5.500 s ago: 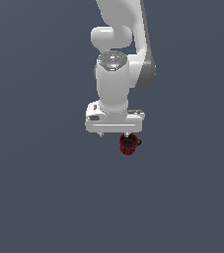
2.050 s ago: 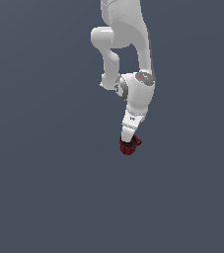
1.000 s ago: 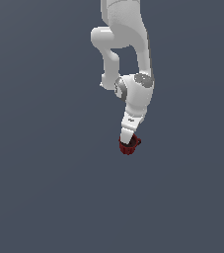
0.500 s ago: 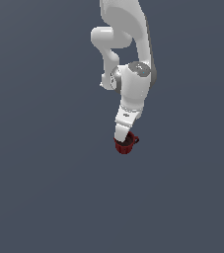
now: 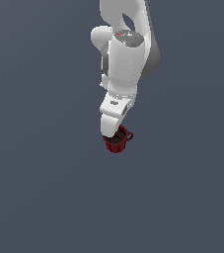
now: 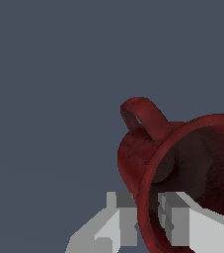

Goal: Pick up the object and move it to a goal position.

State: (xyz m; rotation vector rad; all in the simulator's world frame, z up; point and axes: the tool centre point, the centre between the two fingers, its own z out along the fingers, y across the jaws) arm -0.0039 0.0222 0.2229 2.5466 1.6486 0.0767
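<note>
Hanging from the top of the exterior frame, the white arm [image 5: 126, 59] was smooth and glossy, built of rounded, cylinder-like segments with a grey cap at one joint, tapering to a narrow hand near the centre of the picture. Just below that hand sat the mug [image 5: 117, 141], a small dark red cup with a ribbed wall, a dark interior and a loop handle [image 5: 130, 135] sticking out toward the exterior view's right. Behind everything lay a flat, featureless slate-blue backdrop [image 5: 34, 188].

In the wrist view the mug [image 6: 182, 168] filled the lower right of the frame, its rim a thin curved red band, its inside shaded nearly black, and the handle [image 6: 142, 116] arching thickly off the outer wall. The blocky, matte grey-white fingers [image 6: 121, 220] showed stepped pads.

Compared with half a second earlier, the wrist had turned so that its forearm segment faced the camera more squarely; the mug hung at much the same spot below the hand, just below the frame's centre.

The jaws [image 6: 148, 217] straddled the mug's rim, one finger outside the wall and the other inside the cup, pinching the wall between them. The mug hung tilted from that grip.
</note>
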